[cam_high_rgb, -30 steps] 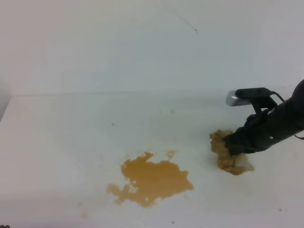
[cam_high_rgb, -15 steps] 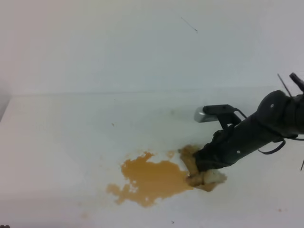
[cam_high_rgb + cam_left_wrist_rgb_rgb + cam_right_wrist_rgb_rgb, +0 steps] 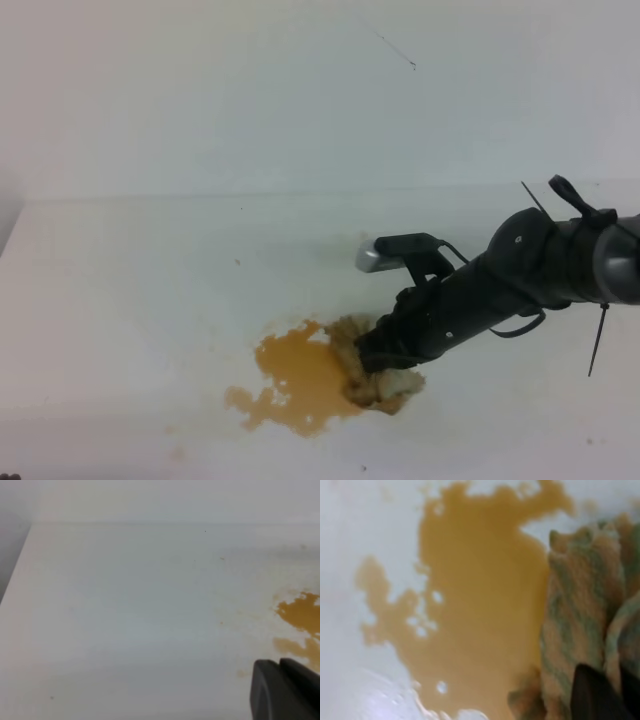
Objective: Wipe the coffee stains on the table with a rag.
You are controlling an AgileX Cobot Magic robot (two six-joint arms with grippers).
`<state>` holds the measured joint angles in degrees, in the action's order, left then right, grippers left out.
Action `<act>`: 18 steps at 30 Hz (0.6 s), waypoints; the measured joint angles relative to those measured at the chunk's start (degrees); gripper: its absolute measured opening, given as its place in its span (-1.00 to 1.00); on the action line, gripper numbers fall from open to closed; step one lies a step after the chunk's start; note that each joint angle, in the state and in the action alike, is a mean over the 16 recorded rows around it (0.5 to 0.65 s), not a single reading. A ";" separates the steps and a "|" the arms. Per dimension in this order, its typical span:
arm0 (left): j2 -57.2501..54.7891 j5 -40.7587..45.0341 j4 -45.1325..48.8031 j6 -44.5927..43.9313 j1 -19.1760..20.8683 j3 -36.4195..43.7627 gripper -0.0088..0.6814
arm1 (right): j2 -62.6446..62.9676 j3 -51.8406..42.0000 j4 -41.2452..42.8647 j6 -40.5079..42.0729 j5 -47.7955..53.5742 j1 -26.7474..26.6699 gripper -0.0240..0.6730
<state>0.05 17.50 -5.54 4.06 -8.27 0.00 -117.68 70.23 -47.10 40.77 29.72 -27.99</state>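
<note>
The coffee stains [image 3: 292,380] form an orange-brown blotch on the white table [image 3: 140,290], front of centre. My right gripper [image 3: 372,358] reaches in from the right, shut on the rag [image 3: 385,385], a crumpled tan wad pressed onto the blotch's right part. The right wrist view shows the rag [image 3: 585,605] at the right, overlapping the coffee stains [image 3: 480,605], with dark fingertips [image 3: 592,695] low at the right. In the left wrist view my left gripper [image 3: 279,669] sits at the bottom right, its fingers together and empty, and the coffee stains [image 3: 300,612] lie at the right edge.
A few tiny dark specks [image 3: 237,263] dot the table. A pale wall [image 3: 300,90] rises behind the table's back edge. The table's left edge [image 3: 20,565] runs along the left wrist view.
My right arm has swept left with the rag, from right of the blotch onto its right part. The blotch's visible area has shrunk on that side.
</note>
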 joint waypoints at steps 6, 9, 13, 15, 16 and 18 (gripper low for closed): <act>0.00 0.00 0.00 0.00 0.00 0.00 -0.98 | -0.09 2.32 -1.23 0.29 0.36 -1.21 -0.94; 0.00 0.00 0.00 0.00 0.00 0.00 -0.98 | -0.11 3.92 -1.85 0.23 1.50 -1.60 -0.94; 0.00 0.00 0.00 0.00 0.00 0.00 -0.98 | -0.11 5.89 -2.62 0.20 3.06 -2.61 -0.94; 0.00 0.00 0.00 0.00 0.00 0.00 -0.98 | -0.11 6.73 -2.72 0.20 3.87 -3.47 -0.94; 0.00 0.00 0.00 0.00 0.00 0.00 -0.98 | -0.11 7.12 -2.67 0.20 4.29 -3.99 -0.94; 0.00 0.00 0.00 0.00 0.00 0.00 -0.98 | -0.21 7.84 -2.42 0.21 5.08 -5.18 -0.93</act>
<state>0.05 17.50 -5.54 4.06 -8.27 0.00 -117.89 78.07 -49.52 40.98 34.80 -33.16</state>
